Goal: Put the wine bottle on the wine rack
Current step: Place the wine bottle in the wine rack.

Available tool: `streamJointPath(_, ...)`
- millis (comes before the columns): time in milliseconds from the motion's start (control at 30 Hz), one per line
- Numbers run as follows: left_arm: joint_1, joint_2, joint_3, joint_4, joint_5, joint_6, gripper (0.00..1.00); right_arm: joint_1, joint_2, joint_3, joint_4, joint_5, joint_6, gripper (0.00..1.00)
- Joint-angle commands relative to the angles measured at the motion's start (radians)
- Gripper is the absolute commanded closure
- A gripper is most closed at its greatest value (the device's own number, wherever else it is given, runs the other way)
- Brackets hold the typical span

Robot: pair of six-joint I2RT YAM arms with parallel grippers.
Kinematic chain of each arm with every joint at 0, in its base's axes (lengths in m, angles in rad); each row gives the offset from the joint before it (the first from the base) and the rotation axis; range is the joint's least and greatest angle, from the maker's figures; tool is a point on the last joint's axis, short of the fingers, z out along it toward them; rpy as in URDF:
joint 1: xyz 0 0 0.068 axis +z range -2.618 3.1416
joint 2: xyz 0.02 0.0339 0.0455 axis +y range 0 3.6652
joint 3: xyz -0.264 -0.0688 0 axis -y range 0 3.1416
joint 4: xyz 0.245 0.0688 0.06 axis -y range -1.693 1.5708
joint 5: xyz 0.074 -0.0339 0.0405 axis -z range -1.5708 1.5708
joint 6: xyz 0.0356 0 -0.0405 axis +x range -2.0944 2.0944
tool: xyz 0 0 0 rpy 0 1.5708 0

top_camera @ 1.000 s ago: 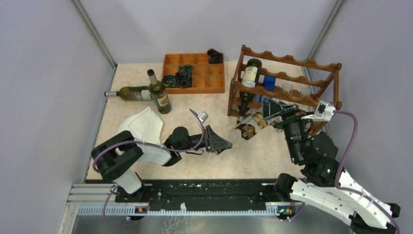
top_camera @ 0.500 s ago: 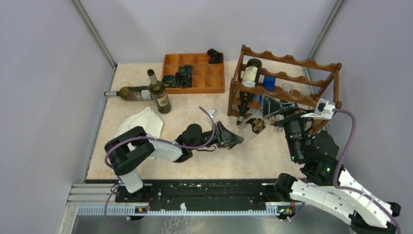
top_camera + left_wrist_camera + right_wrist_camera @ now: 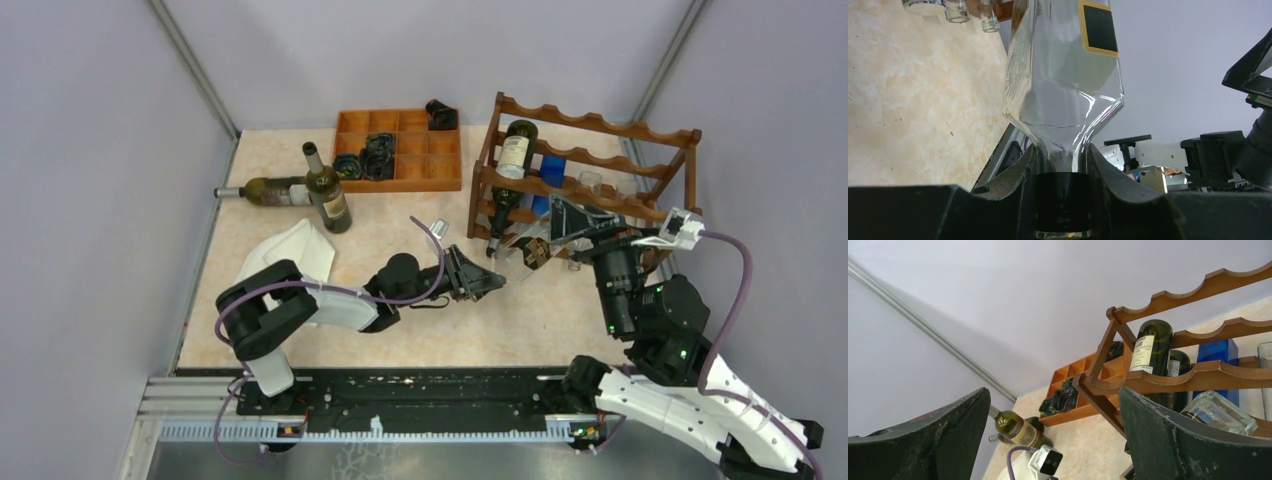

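Note:
A clear glass wine bottle with a black cap lies tilted, its base at the low front rail of the reddish-brown wine rack. My left gripper is shut on its neck; in the left wrist view the fingers clamp the neck just above the cap, with the bottle pointing away. My right gripper is open and empty, well above the bottle's base and in front of the rack. In the right wrist view its jaws stand wide apart, with the rack and the bottle's base to the right.
A dark bottle lies in the rack's upper tier and another lower down, next to a blue object. An orange compartment tray sits at the back. One bottle stands and one lies at the left. A white cloth lies nearby.
My left arm has reached right and carried the clear bottle toward the rack's lower tier. My right gripper has barely moved.

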Motion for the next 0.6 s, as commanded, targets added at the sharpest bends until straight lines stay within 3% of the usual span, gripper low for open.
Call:
streamJointPath(0, 0.004, -0.024, 0.067, 0.14, -0.123, 0.004, 1.0, -0.003, -0.022, 0.026, 0.023, 0.006, -0.017, 0.04)
streamJointPath(567, -0.014, -0.055, -0.005, 0.242, -0.171, -0.054, 1.0, -0.003, -0.048, 0.013, 0.006, 0.02, -0.007, 0.04)
